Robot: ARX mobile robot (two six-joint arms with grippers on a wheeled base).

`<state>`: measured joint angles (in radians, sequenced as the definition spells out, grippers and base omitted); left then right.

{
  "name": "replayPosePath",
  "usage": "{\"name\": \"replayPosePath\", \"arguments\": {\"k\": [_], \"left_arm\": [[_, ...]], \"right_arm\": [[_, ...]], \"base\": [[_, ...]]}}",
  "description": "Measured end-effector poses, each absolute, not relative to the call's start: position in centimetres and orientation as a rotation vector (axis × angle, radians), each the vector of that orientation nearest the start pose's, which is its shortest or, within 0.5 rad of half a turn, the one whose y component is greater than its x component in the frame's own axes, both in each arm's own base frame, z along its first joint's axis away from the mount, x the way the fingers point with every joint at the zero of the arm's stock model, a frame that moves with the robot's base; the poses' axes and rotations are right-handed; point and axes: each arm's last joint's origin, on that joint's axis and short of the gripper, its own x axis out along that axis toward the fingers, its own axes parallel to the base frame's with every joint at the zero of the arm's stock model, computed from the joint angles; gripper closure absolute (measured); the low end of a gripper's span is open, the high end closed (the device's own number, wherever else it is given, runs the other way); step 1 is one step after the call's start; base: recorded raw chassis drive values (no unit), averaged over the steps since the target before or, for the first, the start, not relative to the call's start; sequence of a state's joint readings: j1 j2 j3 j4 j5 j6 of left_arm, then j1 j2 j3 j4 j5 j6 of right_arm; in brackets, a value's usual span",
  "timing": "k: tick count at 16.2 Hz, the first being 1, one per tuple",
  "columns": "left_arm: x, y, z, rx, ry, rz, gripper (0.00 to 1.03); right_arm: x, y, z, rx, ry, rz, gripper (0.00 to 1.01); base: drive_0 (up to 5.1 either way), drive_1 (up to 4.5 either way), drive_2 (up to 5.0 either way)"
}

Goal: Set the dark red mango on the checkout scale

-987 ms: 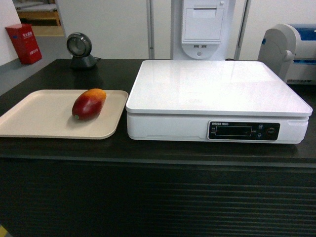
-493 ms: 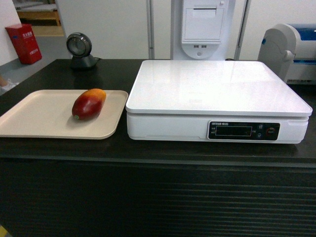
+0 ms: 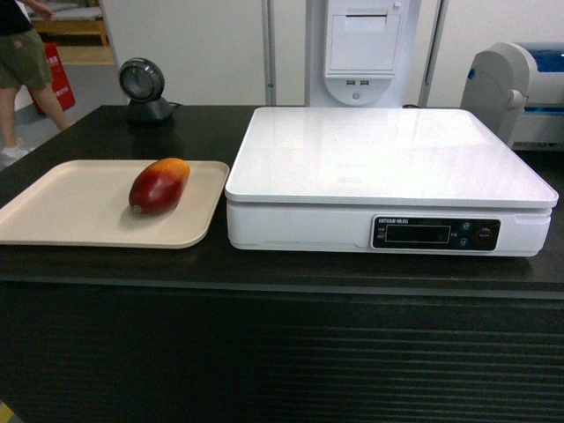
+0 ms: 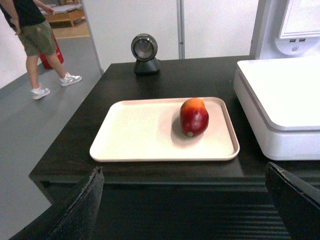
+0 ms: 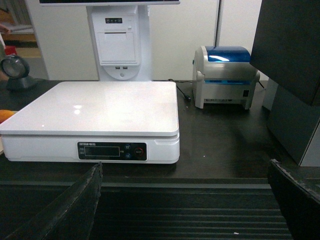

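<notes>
Mango (image 3: 159, 186) lies on the tray (image 3: 62, 211) atop the checkout (image 3: 282, 264) in the head view, left of the scale (image 3: 388, 176), neither claw showing there. From my left wrist, my left claw (image 4: 192, 200) is spread wide, fingers (image 4: 80, 210) low at the frame's corners, with the mango ahead and slightly above centre, the scale to its right. From my right wrist, my right claw (image 5: 192, 200) is equally spread, the scale ahead to the left; I judge the glossy, rounded mango could roll or slip from an off-centre pinch, or clip the scale's raised edge if carried low.

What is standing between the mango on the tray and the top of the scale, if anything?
Nothing visible. The dark red mango lies on the beige tray, right beside the scale. The scale's platform is bare, though raised above the tray, so the mango must be lifted over its edge.
</notes>
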<state>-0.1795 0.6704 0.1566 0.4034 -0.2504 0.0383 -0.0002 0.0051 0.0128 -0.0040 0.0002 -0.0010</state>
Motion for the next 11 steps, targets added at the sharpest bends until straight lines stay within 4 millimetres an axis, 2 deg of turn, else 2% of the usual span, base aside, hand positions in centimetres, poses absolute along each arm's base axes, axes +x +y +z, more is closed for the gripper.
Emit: {"name": "replayPosePath", "arguments": {"k": [1,3,4,6,9,11], "left_arm": [[16.8,-1.9,19.4,0.07,0.091,0.06,0.05],[21.5,-1.4,20.5,0.084,0.051,0.024,0.05],[24.3,-1.1,20.3,0.094,0.072,0.0,0.05],[29.5,-0.9,18.4,0.1,0.192,-0.045,0.05],[35.6,-0.9,17.0,0.101,0.28,-0.096,0.05],[38.8,-1.0,16.6,0.101,0.328,-0.121,0.05]], "right_arm": [[9.7,0.0,16.7,-0.001,-0.004,0.0,0.03],[9.7,0.0,16.7,-0.001,-0.004,0.0,0.03],[9.7,0.0,16.7,-0.001,-0.004,0.0,0.03],[9.7,0.0,16.7,-0.001,-0.004,0.0,0.03],[9.7,0.0,16.7,-0.001,-0.004,0.0,0.03],[9.7,0.0,16.7,-0.001,-0.004,0.0,0.03]], "base": [[0.0,0.0,0.0],[0.0,0.0,0.0],[0.0,0.0,0.0],[0.0,0.0,0.0],[0.0,0.0,0.0],[0.0,0.0,0.0]]}}
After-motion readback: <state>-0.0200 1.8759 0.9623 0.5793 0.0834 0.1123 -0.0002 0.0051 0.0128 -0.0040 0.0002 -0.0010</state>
